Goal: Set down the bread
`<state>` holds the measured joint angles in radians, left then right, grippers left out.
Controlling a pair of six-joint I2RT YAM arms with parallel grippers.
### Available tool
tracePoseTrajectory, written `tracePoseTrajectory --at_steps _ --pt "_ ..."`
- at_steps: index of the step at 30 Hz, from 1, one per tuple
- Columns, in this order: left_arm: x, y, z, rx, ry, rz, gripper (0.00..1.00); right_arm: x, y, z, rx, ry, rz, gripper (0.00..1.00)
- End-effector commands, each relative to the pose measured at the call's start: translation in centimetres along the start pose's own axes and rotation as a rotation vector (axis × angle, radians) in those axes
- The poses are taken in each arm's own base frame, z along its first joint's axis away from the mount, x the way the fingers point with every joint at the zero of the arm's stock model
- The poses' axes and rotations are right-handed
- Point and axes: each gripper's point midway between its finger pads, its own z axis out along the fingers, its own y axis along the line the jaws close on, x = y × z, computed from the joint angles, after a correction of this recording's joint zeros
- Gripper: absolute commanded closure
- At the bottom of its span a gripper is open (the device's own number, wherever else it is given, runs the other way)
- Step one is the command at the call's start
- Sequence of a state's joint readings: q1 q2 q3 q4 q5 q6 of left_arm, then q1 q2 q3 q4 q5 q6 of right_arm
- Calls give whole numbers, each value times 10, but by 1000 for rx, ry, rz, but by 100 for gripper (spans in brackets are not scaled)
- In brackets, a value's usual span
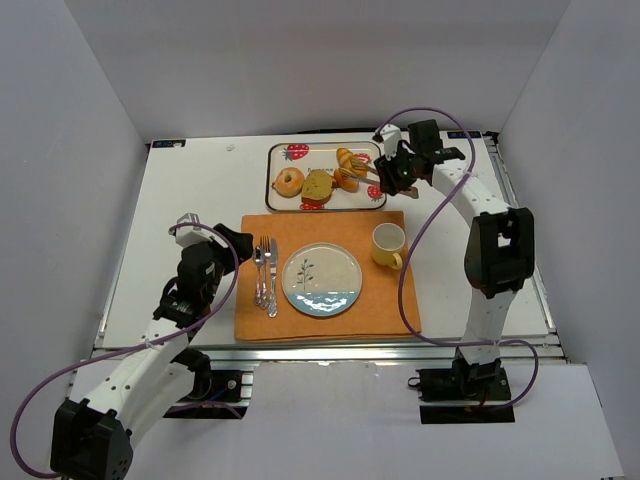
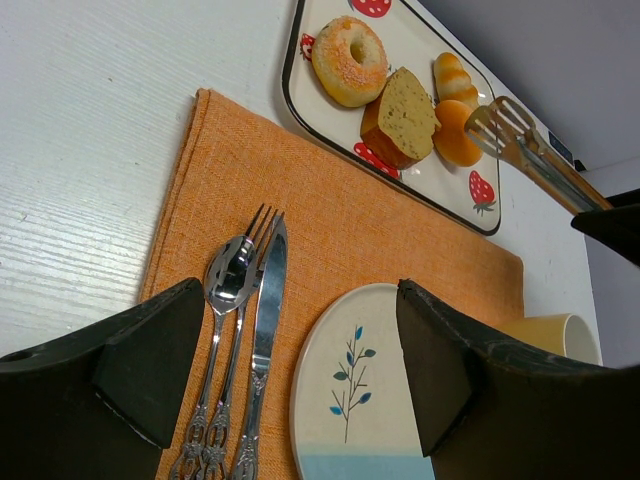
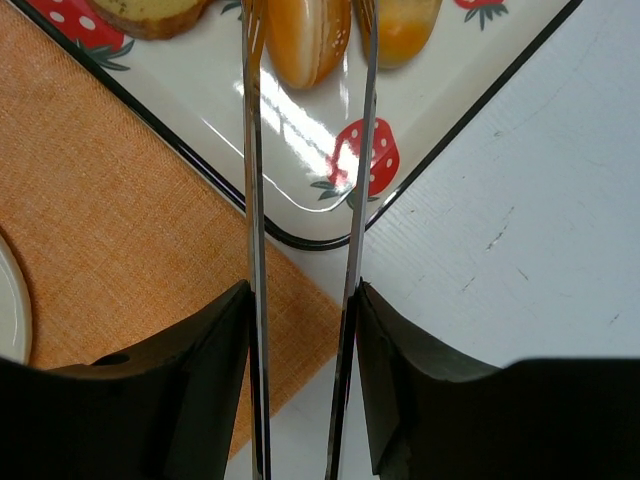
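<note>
Now the right fingers (image 3: 200,380) pinch long silver metal tongs (image 3: 252,200); the small orange bread roll (image 3: 308,35) sits between their tips, straight ahead.

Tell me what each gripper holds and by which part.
The right gripper holds the tongs, jaws squeezing both tong legs well back from the tips. The left gripper is open and holds nothing.

Bright, even light with soft shadows; glare streaks the glossy tray (image 3: 300,150).
</note>
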<state>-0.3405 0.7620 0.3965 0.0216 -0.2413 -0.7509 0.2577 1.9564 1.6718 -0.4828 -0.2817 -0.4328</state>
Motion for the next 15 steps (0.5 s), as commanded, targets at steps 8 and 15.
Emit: tracePoseTrajectory --at_steps 8,15 --pt "-8 -4 -2 7 -22 -7 13 11 -2 8 -2 43 -21 50" --pt "-9 -5 -1 7 -22 -5 13 12 -3 11 -9 54 -19 58"
